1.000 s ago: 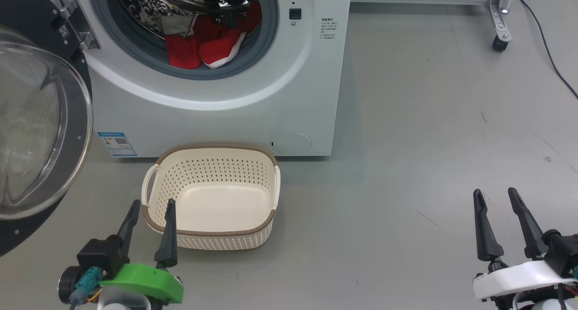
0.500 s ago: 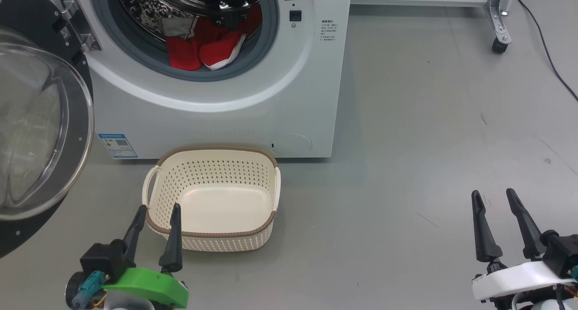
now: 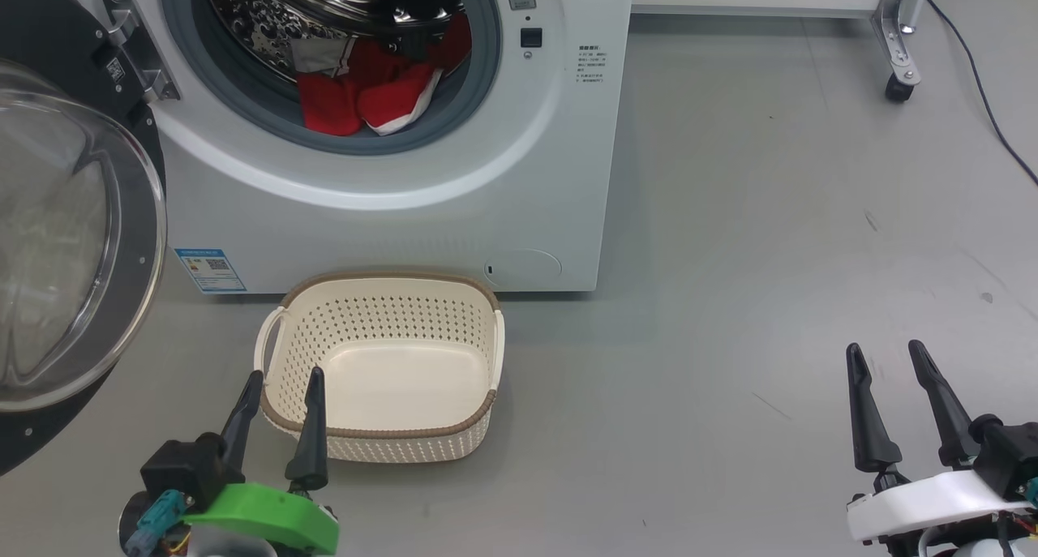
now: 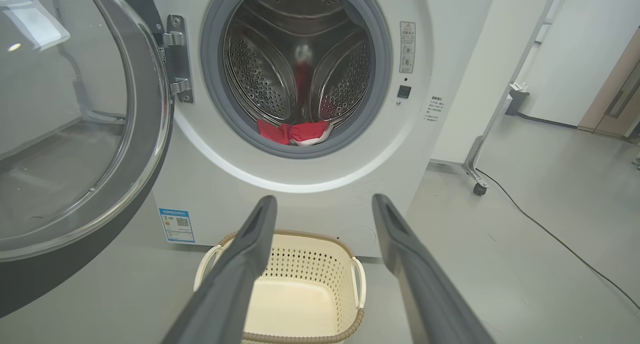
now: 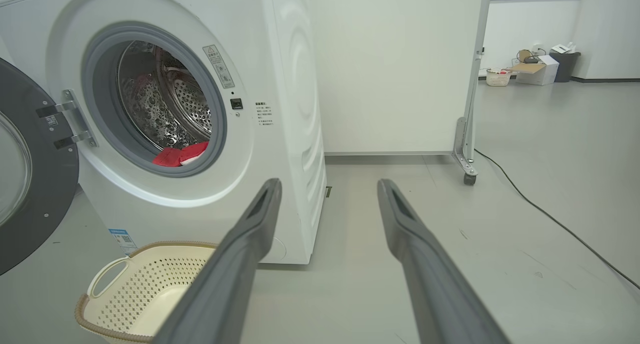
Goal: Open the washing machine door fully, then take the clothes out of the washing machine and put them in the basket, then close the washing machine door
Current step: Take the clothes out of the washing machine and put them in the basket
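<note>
The large round black-rimmed glass door (image 3: pixel 73 241) stands swung out at 9 o'clock of the big white front-loading washing machine (image 3: pixel 389 216), so the bright red, white-trimmed clothes (image 3: pixel 365 95), heaped at 6 o'clock in its mouth, are likely next. The left gripper (image 3: pixel 284 377), fingers apart and empty at 7 o'clock of the cream perforated plastic basket (image 3: pixel 389 277), should cross the grey rubber lip (image 3: pixel 397 142) low and pinch a thick fold. The right gripper (image 3: pixel 885 349) hangs spread, empty. The door's left edge is cut off; the heap's depth cannot be told

Green-mounted left tool (image 3: pixel 285 374), white-mounted right tool (image 3: pixel 885 349)
</note>
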Tool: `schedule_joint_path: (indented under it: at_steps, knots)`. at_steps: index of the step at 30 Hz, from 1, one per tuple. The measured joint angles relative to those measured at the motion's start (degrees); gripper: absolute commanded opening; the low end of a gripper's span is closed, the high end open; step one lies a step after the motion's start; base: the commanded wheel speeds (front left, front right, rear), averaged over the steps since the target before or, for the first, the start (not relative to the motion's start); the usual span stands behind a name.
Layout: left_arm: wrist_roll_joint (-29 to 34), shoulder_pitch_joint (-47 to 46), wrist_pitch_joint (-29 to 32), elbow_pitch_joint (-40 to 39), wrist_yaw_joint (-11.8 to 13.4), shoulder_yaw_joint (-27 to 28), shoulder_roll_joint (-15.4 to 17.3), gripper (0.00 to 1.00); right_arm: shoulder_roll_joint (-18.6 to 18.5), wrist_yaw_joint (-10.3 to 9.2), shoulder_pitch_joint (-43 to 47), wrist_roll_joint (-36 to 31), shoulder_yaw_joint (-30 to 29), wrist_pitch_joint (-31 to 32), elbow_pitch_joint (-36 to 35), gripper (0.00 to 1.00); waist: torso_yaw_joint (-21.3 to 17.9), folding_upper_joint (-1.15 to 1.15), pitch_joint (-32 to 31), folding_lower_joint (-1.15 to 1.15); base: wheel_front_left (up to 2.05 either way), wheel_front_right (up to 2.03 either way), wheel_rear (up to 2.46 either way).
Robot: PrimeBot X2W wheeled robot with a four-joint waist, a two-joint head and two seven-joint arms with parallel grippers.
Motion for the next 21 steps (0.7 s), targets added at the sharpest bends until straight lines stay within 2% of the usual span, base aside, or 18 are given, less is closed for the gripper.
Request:
schedule_joint_path:
  at_steps: [14, 17, 21]
  knots:
    - [-0.62, 0.00, 0.00, -0.41, 0.00, -0.04, 0.00, 1.00, 0.12, 0.42, 0.19, 0.00, -0.07, 0.00, 0.05, 1.00, 0.77, 0.00, 0.26, 0.00, 1.09, -1.09, 0.00]
    - [1.87, -0.02, 0.00, -0.90, 0.00, -0.23, 0.26, 1.00, 0.18, 0.42, 0.19, 0.00, -0.07, 0.00, 0.05, 1.00, 0.87, 0.00, 0.37, 0.00, 1.38, -1.38, 0.00]
    - [2.15, -0.02, 0.00, -1.88, 0.00, -0.22, 0.21, 1.00, 0.22, 0.42, 0.18, 0.00, -0.07, 0.00, 0.08, 1.00, 0.94, 0.00, 0.48, 0.00, 1.26, -1.26, 0.00]
